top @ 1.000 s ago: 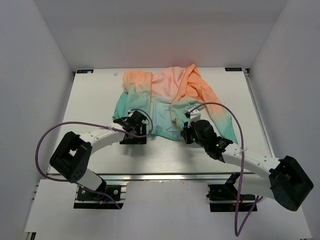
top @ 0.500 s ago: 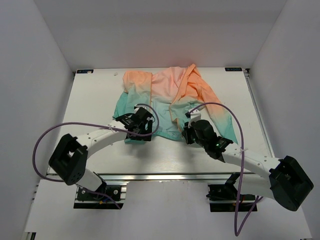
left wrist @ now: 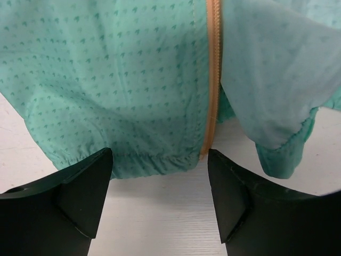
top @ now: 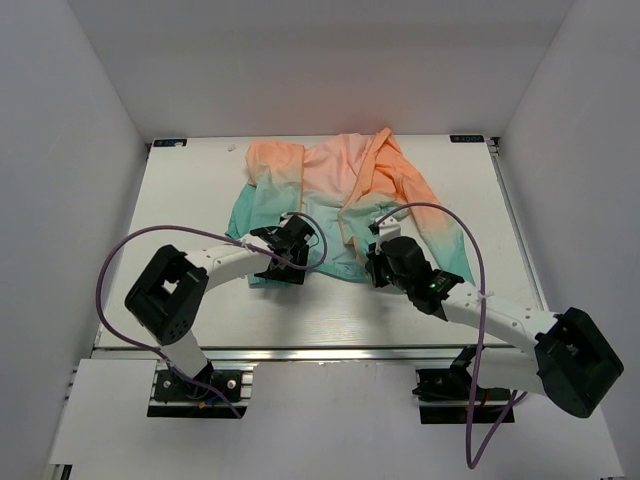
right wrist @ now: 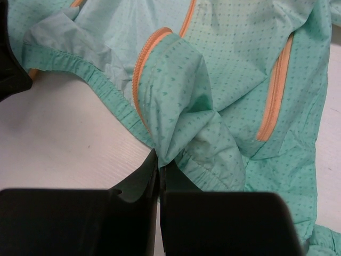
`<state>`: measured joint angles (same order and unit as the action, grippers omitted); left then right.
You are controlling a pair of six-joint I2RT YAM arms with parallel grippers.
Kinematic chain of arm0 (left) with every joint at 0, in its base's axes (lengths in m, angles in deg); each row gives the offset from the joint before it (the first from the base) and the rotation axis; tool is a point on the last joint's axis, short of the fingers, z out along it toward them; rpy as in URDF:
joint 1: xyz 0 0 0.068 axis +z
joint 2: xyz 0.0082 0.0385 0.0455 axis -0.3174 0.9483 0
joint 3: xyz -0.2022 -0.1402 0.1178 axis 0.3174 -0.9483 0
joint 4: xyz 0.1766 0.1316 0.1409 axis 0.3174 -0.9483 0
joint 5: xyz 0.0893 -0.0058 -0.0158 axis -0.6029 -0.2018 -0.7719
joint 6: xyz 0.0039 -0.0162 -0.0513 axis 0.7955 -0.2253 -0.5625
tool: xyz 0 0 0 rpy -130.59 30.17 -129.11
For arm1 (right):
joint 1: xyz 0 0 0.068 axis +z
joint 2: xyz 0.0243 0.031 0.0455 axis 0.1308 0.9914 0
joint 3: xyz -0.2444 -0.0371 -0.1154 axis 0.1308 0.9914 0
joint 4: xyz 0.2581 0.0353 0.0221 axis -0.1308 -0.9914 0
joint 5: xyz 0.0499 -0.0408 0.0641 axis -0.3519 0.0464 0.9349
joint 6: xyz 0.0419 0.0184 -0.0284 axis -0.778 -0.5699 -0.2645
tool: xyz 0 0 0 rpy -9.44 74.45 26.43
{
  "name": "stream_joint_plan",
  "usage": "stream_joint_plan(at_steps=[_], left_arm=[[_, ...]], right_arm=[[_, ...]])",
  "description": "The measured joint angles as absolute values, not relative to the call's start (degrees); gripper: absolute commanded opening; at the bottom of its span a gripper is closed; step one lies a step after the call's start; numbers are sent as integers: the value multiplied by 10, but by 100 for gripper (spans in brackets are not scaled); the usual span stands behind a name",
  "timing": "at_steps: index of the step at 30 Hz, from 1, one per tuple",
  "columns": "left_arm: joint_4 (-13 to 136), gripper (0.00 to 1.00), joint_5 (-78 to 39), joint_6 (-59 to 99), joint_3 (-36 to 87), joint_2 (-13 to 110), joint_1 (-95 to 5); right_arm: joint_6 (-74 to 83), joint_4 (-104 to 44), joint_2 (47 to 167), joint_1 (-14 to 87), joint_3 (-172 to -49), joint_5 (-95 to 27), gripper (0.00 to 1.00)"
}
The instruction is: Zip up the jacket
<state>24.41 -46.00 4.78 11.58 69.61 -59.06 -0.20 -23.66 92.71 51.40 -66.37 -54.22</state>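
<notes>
Right gripper: jaws clenched on the teal hem of the jacket's right-hand front panel. The grasp sits at the foot of that panel's orange zipper edge and bunches the corner into a fold, apparently to anchor that side.
Left gripper: jaws released and holding nothing. It hovers just short of the hem where the other zipper edge ends, likely lining up to take that corner.
Jacket: lies spread across the far middle of the table, teal hem toward the near edge, peach shoulders and hood against the far edge.
Front: unzipped at the hem, the two zipper ends near each other but apart. They must meet before zipping can begin.
Slider: cannot be made out.
</notes>
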Motion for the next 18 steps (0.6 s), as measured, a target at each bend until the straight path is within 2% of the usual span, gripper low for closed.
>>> stream_joint_plan(at_steps=[3,12,18], left_arm=[[248,76,-460,48,115,697,-587],[274,50,-447,51,107,697,-576],[291,49,-432,56,91,697,-576]], right_arm=[[-2,-239,935,514,-665,-544,0],[-2,-253,951,511,-682,-544,0],[-2,-256,956,510,-684,-548,0]])
